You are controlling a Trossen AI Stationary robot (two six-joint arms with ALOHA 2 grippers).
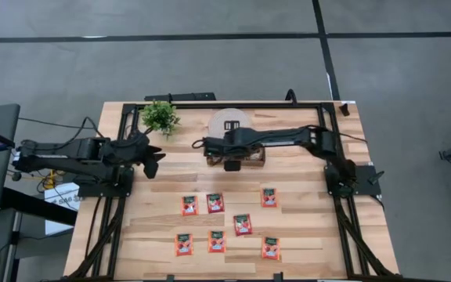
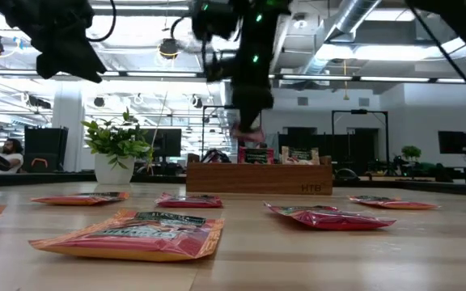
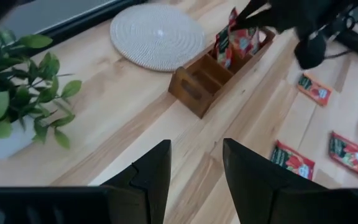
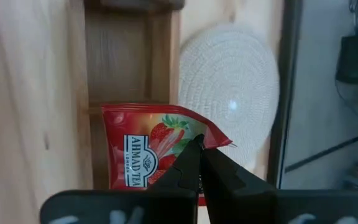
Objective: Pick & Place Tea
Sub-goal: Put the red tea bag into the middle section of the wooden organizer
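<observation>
My right gripper (image 4: pixel 199 157) is shut on a red-orange tea sachet (image 4: pixel 148 146) over the brown wooden tray (image 1: pixel 255 159) at the table's far middle. In the low view it (image 2: pixel 249 131) hangs just above the tray (image 2: pixel 257 176), where other sachets (image 2: pixel 299 155) stand upright. Several red-orange sachets (image 1: pixel 243 225) lie flat on the near half of the table. My left gripper (image 3: pixel 194 168) stands open with nothing between its fingers, off to the tray's left, near the potted plant (image 1: pixel 160 117). My right gripper pinches the sachet's near edge, close to a corner (image 4: pixel 194 134), between its two shut fingers. The fingers slant down from above. The sachet hangs below them over a tray compartment (image 4: pixel 126 68). Whether its lower edge touches the tray cannot be told.
A round white woven disc (image 1: pixel 229 121) lies just behind the tray. The potted plant (image 3: pixel 17 93) stands at the far left. A black frame (image 1: pixel 210 104) runs along the table's edges. Bare wood lies between the tray and the loose sachets.
</observation>
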